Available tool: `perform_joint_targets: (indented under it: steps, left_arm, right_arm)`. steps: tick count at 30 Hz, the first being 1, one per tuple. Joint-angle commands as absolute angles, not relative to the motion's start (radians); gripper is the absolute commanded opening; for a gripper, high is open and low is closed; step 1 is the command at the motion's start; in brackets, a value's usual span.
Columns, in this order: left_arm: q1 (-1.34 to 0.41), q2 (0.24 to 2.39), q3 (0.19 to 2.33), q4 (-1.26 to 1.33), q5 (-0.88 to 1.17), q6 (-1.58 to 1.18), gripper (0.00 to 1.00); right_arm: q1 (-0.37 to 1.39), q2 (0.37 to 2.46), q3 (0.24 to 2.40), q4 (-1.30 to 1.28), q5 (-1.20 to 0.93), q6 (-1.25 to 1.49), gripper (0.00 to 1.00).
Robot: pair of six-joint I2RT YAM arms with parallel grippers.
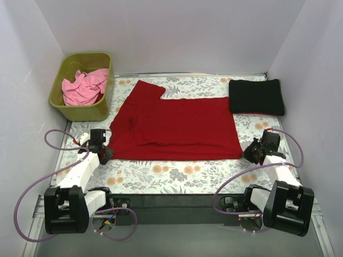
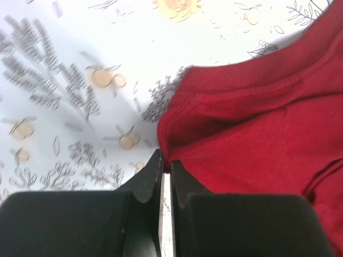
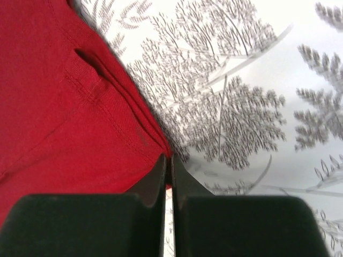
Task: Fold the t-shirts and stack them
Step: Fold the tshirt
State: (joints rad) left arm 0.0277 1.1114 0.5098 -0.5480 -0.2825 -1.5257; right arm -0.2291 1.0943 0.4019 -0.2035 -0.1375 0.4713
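The dark red t-shirt (image 1: 177, 128) lies spread on the floral cloth, partly folded, one sleeve up at the back left. My left gripper (image 1: 105, 155) is shut on its near left corner (image 2: 225, 134), pinched at the fingertips. My right gripper (image 1: 249, 155) is shut on its near right corner (image 3: 80, 107). A folded black t-shirt (image 1: 256, 97) lies at the back right. A light pink t-shirt (image 1: 84, 87) is crumpled in the bin.
The olive-green bin (image 1: 83, 110) stands at the back left beside the red shirt. White walls close in the table on three sides. The floral cloth (image 1: 177, 176) shows bare in front of the red shirt.
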Motion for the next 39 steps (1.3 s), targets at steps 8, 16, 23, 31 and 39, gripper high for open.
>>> perform_joint_targets:
  steps: [8, 16, 23, 31, 39]
  left_arm:
    - [0.043, 0.928, 0.515, -0.669, -0.379, -1.623, 0.31]
    - [0.028, 0.865, 0.638, -0.669, -0.344, -1.468, 0.69]
    - [-0.031, 0.906, 0.7, -0.589, -0.128, -1.362, 0.56]
    - [-0.048, 1.054, 0.632, -0.476, -0.021, -1.298, 0.46]
    - [-0.048, 1.13, 0.558, -0.428, -0.077, -1.287, 0.38]
  right_arm:
    - [-0.249, 0.894, 0.374, -0.333, -0.057, 0.454, 0.24]
    - [-0.161, 0.776, 0.54, -0.322, -0.167, 0.319, 0.5]
    - [0.323, 0.968, 0.72, -0.206, -0.16, 0.236, 0.48]
    - [0.774, 1.484, 1.07, -0.097, -0.187, 0.005, 0.44]
    - [0.882, 1.872, 1.428, -0.118, -0.282, -0.189, 0.43]
